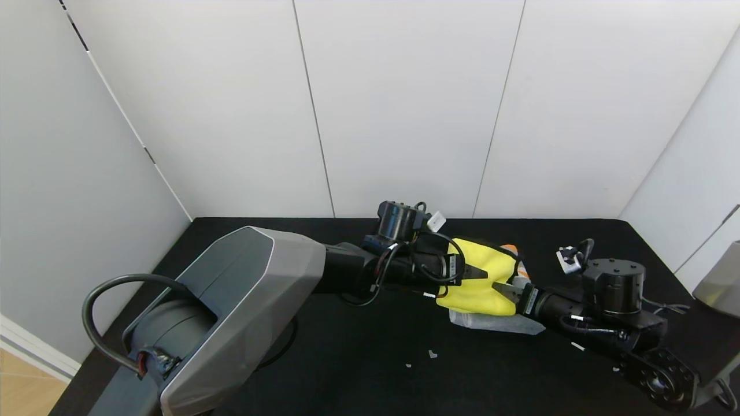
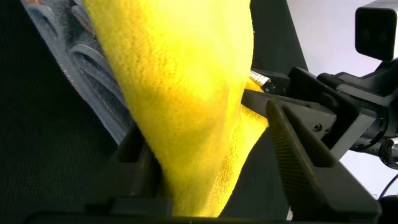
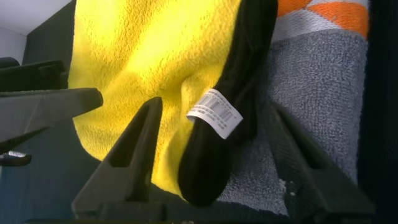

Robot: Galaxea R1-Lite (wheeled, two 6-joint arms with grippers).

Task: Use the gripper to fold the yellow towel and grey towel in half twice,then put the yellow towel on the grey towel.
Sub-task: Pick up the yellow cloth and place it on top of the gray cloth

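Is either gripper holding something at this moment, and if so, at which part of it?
Nothing is held. Both the left gripper and the right gripper have open jaws around edges of the bright yellow microfibre towel, which lies on the grey terry towel.

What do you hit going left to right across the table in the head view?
Left gripper → yellow towel → right gripper. The grey towel lies under the yellow one, so it has no clear slot.
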